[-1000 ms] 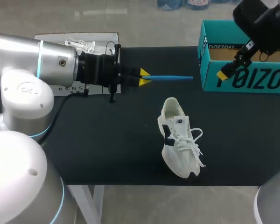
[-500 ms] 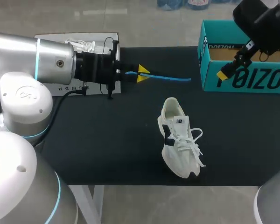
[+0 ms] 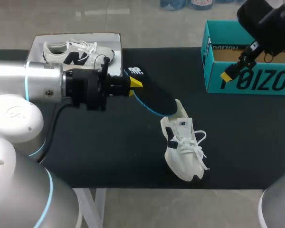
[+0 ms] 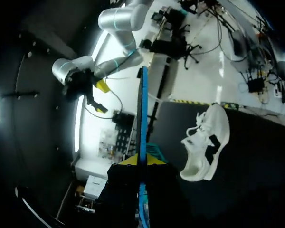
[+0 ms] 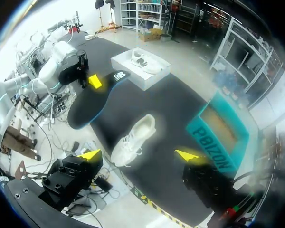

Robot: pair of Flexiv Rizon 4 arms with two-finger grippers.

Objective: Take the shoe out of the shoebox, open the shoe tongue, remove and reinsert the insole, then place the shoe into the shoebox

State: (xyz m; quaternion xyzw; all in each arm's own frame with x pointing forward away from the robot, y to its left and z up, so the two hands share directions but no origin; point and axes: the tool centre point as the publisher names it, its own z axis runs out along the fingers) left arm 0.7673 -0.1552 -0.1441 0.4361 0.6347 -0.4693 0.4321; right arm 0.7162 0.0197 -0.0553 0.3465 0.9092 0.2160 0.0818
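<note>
Head view: left fingers [image 3: 135, 83] clamped narrow on the heel end of the dark, blue-edged foam insole [image 3: 154, 99], held above the black surface [image 3: 109, 152]. Long axis pointing away from the fingers toward the white lace-up shoe [image 3: 183, 142], far tip right at the shoe's heel collar. Shoe resting heel far, toe near, well apart from the teal cardboard shoebox [image 3: 237, 78]. Right fingers [image 3: 226, 76] up by that box, so the left arm is clearly the nearer.

Left wrist view: insole edge-on, a thin blue line running straight ahead from between the fingers. Shoe ahead and off to one side; probably needs lining up with the opening.

Right wrist view: right fingers spread wide, holding nothing. Shoe ahead of them, shoebox beside it, insole beyond.
</note>
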